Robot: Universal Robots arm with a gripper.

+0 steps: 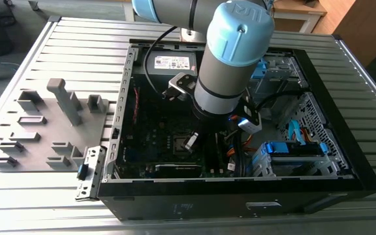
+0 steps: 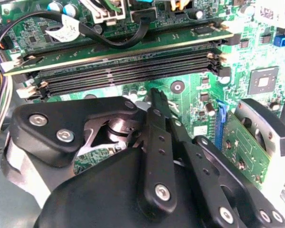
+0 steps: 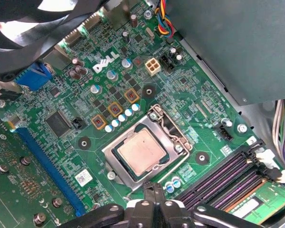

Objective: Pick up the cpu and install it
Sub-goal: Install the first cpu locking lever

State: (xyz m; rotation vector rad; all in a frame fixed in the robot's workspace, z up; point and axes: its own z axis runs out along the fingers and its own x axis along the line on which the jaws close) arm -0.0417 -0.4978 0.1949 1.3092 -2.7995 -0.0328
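Note:
The cpu [image 3: 143, 152], a small square chip with a dull silver face, lies flat inside the metal-framed socket [image 3: 173, 135] of the green motherboard [image 3: 190, 90]. In the first wrist view my gripper [image 3: 154, 189] sits just beside the socket's edge, black fingers pressed together with nothing between them. The second wrist view shows the same gripper [image 2: 156, 96] shut, its tips pointing at the board beside the memory slots [image 2: 133, 71]. In the exterior view the arm reaches down into the open computer case [image 1: 344, 161], with the gripper [image 1: 190, 142] low over the board.
A grey tray [image 1: 44, 147] with raised blocks lies at the exterior view's left of the case. Inside the case are a power supply [image 1: 172, 62], black cables [image 2: 109, 40], blue drive brackets [image 1: 293, 149] and an expansion card [image 3: 19, 190] beside the socket.

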